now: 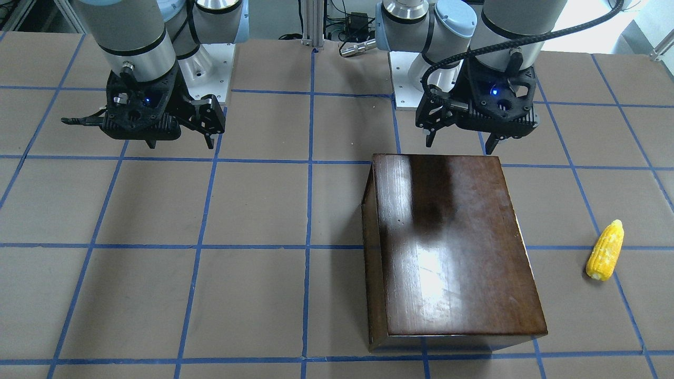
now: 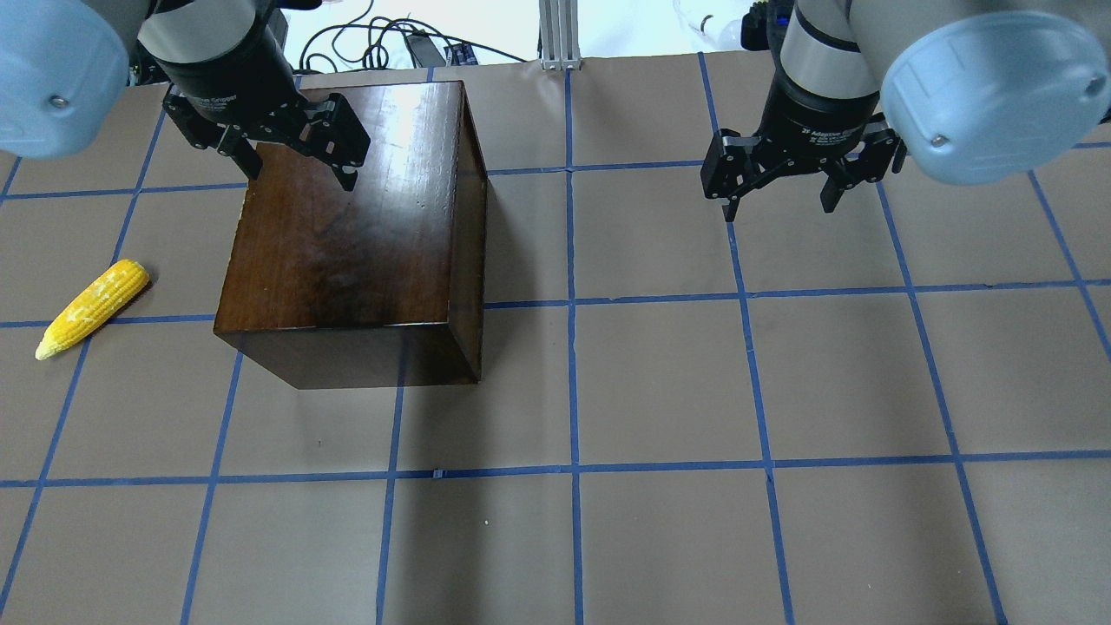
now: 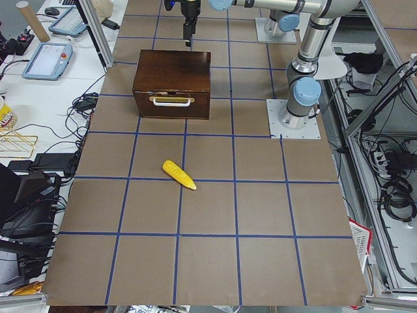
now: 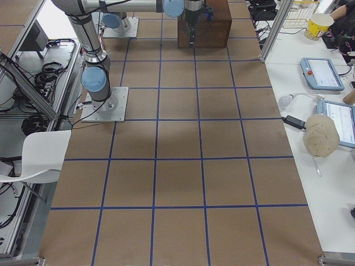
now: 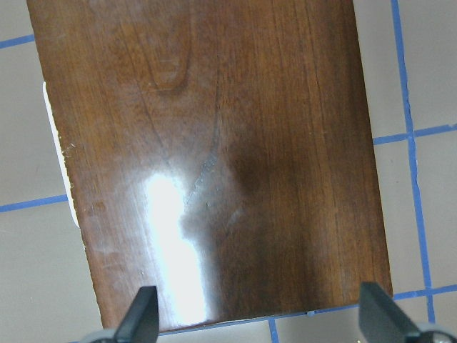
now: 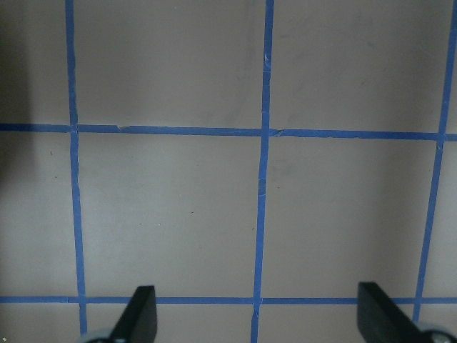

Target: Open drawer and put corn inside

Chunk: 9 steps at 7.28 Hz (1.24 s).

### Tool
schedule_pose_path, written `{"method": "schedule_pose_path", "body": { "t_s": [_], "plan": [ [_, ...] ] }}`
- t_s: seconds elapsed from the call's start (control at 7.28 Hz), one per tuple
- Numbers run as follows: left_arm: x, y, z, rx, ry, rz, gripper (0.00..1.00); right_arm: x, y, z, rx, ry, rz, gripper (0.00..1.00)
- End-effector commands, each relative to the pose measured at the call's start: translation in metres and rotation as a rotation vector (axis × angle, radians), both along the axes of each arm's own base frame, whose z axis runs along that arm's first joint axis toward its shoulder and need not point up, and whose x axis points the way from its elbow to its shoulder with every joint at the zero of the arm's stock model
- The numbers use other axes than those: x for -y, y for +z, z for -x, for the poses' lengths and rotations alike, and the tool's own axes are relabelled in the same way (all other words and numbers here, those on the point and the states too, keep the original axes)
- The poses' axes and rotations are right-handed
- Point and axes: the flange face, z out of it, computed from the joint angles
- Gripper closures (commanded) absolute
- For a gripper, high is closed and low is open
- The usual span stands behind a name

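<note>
In the overhead view the corn (image 2: 91,310) lies at the left edge on the table (image 2: 660,382), apart from the dark box (image 2: 347,243). At upper left the left gripper (image 2: 299,174) hangs pointing down over the box's far end, fingers spread, holding nothing. The drawer (image 3: 172,107) sits closed, its inside hidden. At upper right the right gripper (image 2: 779,208) hovers above the table, also spread and holding nothing.

Table (image 2: 660,382): brown paper surface, blue tape grid; dark-brown wooden box (image 2: 347,226) stands on robot's left half, drawer (image 3: 172,104) shut; corn (image 2: 93,308) lies flat, apart from box, on its drawer side; arm base plate (image 3: 293,119) at robot's edge.
</note>
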Motion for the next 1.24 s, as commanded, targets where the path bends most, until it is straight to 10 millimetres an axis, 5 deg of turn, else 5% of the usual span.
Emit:
{"method": "schedule_pose_path", "body": {
  "t_s": [0.0, 1.1],
  "plan": [
    [0.000, 0.000, 0.000, 0.000, 0.000, 0.000, 0.00, 0.000, 0.000, 0.000, 0.000, 0.000, 0.000, 0.00],
    [0.003, -0.006, -0.005, 0.011, 0.013, -0.019, 0.00, 0.000, 0.000, 0.000, 0.000, 0.000, 0.000, 0.00]
  ]
}}
